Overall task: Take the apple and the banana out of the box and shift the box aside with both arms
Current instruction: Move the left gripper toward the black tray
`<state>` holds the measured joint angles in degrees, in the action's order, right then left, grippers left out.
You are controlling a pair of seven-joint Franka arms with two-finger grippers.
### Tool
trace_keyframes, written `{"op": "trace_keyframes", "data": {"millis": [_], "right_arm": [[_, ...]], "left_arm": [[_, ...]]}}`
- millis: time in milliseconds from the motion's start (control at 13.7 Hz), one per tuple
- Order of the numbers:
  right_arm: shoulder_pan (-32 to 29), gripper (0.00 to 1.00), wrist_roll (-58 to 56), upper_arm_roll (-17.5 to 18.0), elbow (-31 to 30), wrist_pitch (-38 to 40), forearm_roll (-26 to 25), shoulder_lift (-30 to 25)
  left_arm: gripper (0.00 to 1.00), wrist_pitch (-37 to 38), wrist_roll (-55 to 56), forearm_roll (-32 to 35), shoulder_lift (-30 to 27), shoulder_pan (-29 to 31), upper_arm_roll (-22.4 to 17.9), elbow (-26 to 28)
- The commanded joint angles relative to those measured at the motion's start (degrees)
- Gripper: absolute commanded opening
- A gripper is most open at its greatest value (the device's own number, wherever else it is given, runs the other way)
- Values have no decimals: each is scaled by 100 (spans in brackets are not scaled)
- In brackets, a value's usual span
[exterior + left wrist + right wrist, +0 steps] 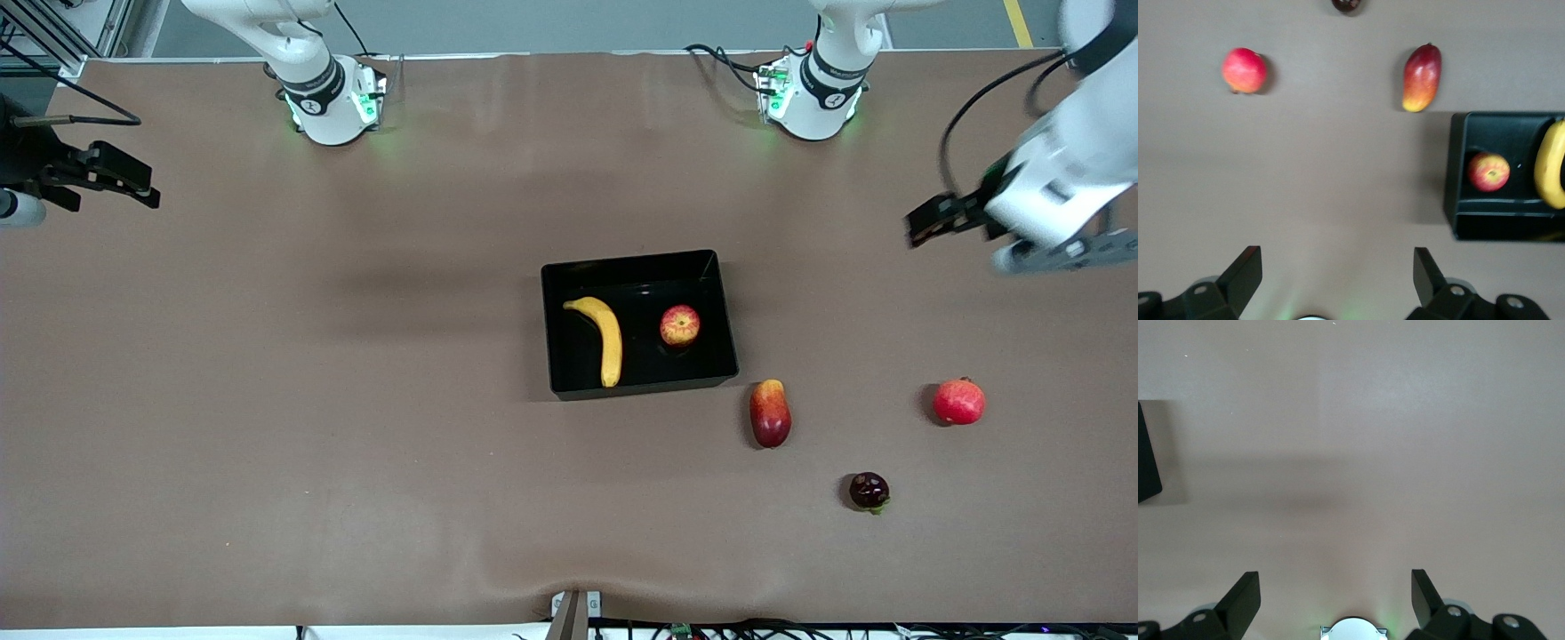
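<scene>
The black box (722,307) sits in the middle of the table. The yellow banana (606,336) and the streaked apple (679,324) lie inside it, apart from each other. In the left wrist view the box (1457,167), the apple (1489,171) and the banana (1551,165) show at one edge. My left gripper (929,220) is open and empty, held high over the left arm's end of the table; it also shows in its wrist view (1338,273). My right gripper (120,173) is open and empty over the right arm's end, and shows in its own view (1336,597). A corner of the box (1146,463) shows there.
A red-orange mango (770,412) lies just nearer the front camera than the box's corner. A plain red fruit (959,401) and a dark purple fruit (869,491) lie toward the left arm's end. They show in the left wrist view too: mango (1422,77), red fruit (1243,69).
</scene>
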<state>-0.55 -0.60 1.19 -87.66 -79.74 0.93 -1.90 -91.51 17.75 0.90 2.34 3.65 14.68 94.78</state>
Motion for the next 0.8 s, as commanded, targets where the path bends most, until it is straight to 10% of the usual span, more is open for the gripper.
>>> {"op": "trace_keyframes", "data": {"millis": [0, 728], "right_arm": [[-77, 100, 77, 57, 65, 64, 22, 23], [-77, 100, 77, 66, 65, 64, 22, 23]], "left_arm": [[100, -523, 1008, -99, 380, -58, 447, 120], [100, -2518, 4243, 251, 1610, -926, 1125, 893]]}}
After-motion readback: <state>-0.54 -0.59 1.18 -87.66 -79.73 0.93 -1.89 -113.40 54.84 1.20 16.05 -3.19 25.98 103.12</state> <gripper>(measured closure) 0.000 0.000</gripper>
